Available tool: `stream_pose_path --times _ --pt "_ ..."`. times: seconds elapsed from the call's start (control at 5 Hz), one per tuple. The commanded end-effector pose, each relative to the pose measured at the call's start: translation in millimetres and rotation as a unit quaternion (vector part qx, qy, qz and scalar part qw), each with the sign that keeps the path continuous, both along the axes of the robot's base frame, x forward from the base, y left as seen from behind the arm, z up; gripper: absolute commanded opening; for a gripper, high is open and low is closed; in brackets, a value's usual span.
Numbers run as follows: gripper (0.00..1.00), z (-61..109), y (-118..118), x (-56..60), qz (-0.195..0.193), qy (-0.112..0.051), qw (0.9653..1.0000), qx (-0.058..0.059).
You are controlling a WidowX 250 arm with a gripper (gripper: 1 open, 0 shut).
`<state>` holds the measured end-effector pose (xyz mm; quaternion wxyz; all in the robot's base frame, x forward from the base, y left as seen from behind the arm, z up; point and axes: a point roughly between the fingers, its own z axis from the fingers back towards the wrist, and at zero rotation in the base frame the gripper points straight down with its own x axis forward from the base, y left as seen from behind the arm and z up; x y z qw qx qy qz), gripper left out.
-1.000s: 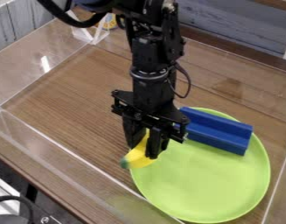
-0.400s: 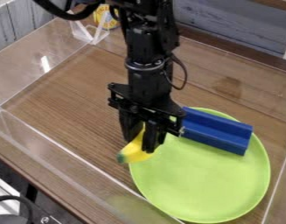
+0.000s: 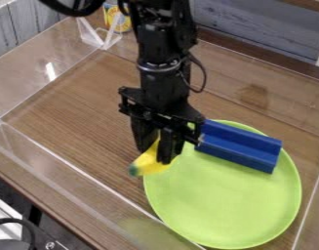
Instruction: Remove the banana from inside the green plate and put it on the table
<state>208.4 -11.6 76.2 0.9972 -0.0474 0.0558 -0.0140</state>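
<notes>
The banana (image 3: 148, 163) hangs clamped in the gripper (image 3: 162, 154), its fingers pinched tight on the yellow body while the dark green tip pokes out to the lower left. It is clear of the surface, poised over the left rim of the green plate (image 3: 253, 210), right at the boundary between plate and bare wood. The gripper points straight down from above, which suits a small curved fruit lying flat: a top grasp across its narrow middle lets it come away without sweeping the blue block (image 3: 243, 148) that sits on the plate just to the right. The banana juts below and to the left of the fingertips, on the side away from the block. Judging by this, the lift is done and the counter (image 3: 84, 107) to the left offers open room for setting it down.
</notes>
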Motion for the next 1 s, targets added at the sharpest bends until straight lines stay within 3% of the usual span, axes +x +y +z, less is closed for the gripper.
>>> stream_pose_path --times 0.0,0.2,0.8 --pt "0.0 11.6 4.7 10.8 0.005 -0.026 0.9996 0.001" --pt "1.0 12.0 6.8 13.4 0.006 -0.027 0.9996 0.001" --pt "1.0 25.4 1.4 27.2 0.005 -0.041 0.9992 0.0"
